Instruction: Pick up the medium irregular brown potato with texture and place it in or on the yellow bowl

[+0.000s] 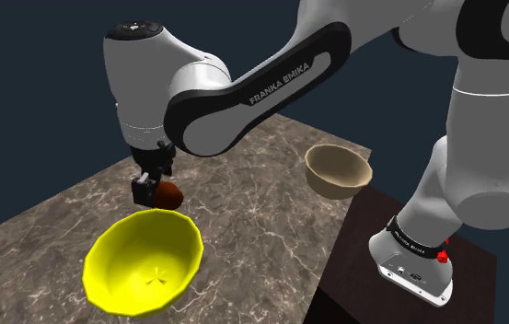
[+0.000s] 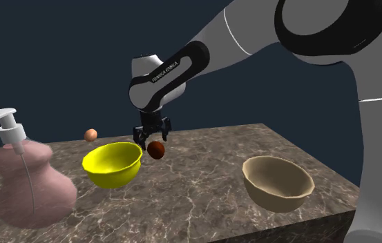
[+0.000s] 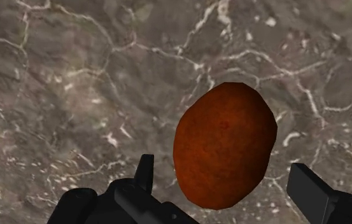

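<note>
While the gripper [image 3: 225, 173] has its two black fingers [image 3: 144, 170] spread apart, the brown potato [image 3: 225, 146] sits in the gap between them, with a sliver of marble showing on either side, so the jaws are open and nothing is clasped. Whether the potato rests on the tabletop [image 1: 271, 212] or hangs just above it cannot be told. It lies toward the middle of the tabletop, just past the rim of the yellow bowl [image 1: 114, 241], which stands close to the edge at the bottom of the shoulder view. A tan bowl [image 1: 338, 170] stands well apart, near the edge that meets the dark stand [image 1: 372, 267]. An egg [image 2: 90, 134] lies near the far edge in the second exterior view, beyond the yellow bowl. A pink pump bottle [image 2: 30, 186] stands by the corner at that view's lower left.
</note>
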Available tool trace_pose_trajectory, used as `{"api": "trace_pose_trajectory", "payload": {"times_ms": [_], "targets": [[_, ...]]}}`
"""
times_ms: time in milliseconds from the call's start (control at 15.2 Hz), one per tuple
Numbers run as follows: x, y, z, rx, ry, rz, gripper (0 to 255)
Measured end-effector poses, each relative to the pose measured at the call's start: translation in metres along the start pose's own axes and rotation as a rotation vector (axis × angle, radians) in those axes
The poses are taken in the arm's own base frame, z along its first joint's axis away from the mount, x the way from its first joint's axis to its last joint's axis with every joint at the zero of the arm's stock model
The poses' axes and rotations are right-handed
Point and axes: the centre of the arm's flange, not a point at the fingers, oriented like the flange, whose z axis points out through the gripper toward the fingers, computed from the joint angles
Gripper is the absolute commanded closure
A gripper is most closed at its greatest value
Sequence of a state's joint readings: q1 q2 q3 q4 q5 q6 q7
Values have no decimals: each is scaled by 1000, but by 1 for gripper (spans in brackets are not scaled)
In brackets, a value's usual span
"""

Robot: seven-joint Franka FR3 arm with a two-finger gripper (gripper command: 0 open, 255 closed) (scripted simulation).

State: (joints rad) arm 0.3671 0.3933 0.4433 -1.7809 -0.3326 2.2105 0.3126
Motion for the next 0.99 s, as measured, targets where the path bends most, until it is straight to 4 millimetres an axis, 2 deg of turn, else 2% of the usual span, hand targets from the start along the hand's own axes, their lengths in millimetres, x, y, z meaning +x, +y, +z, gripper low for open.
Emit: {"api": "trace_pose_trajectory", "payload": {"times_ms": [198,594,660,990], "targets": [[-1,-1,17,0,0,0,0],[0,-1,19,0,0,0,0],[0,-1,19,0,0,0,255],[0,-1,19,0,0,0,255]]}}
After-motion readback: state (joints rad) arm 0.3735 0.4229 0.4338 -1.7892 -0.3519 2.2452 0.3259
